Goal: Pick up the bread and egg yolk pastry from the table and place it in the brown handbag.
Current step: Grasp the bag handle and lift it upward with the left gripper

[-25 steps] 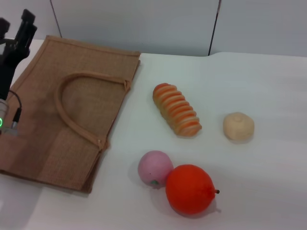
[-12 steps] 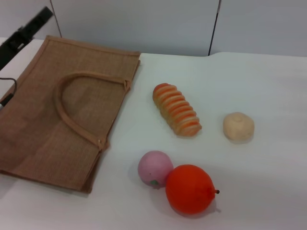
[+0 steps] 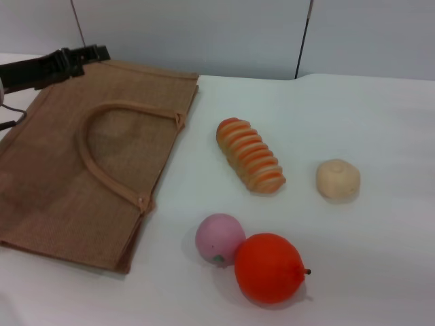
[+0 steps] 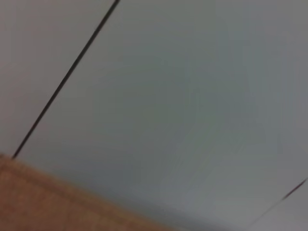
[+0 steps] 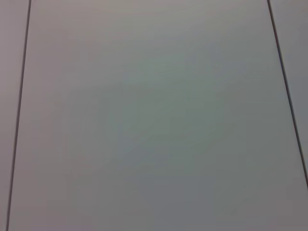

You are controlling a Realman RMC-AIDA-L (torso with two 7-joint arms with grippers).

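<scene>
The bread (image 3: 250, 155), a ridged loaf with orange and tan stripes, lies in the middle of the white table (image 3: 353, 115). The egg yolk pastry (image 3: 338, 178), a small pale round bun, lies to its right. The brown handbag (image 3: 61, 183) lies flat on the left with its loop handle on top; a blurred brown strip of it shows in the left wrist view (image 4: 43, 207). My left gripper (image 3: 90, 53) reaches in from the left edge and hovers over the bag's far edge, far from the bread. My right gripper is out of view.
A pink ball (image 3: 219, 238) and an orange fruit (image 3: 269, 267) touch each other near the front of the table, in front of the bread. A grey panelled wall (image 3: 204, 34) stands behind the table; the right wrist view shows only wall.
My left arm has swung from the far left edge, down and to the right, and now lies level over the bag's far edge. The bread, pastry and bag have not moved.
</scene>
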